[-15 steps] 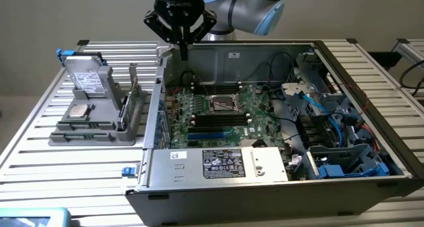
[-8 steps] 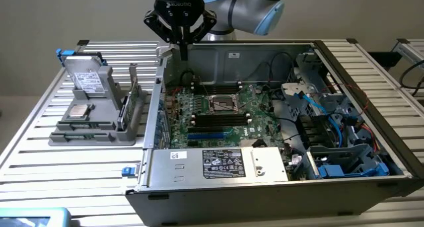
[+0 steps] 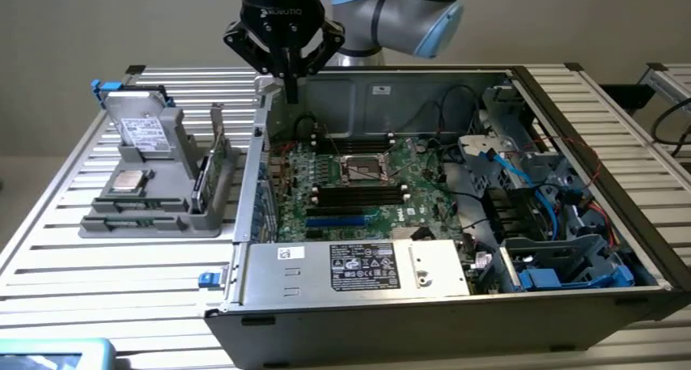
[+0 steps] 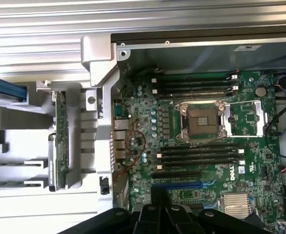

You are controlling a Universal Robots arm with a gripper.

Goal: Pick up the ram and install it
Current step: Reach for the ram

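The fingers (image 3: 290, 88), pressed together and empty, hang over the rear corner of the case (image 3: 432, 329), while the ram (image 3: 220, 166) stands on edge in the grey holder (image 3: 151, 221) toward the exterior view's left, crosswise to the case wall.

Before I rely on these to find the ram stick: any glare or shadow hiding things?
Exterior view: even light, the ram in its grey holder is readable; the computer case is shaded inside on the exterior view's right. Wrist view: the table slats glare nearly white, the gripper is a dark silhouette, the motherboard is evenly lit.
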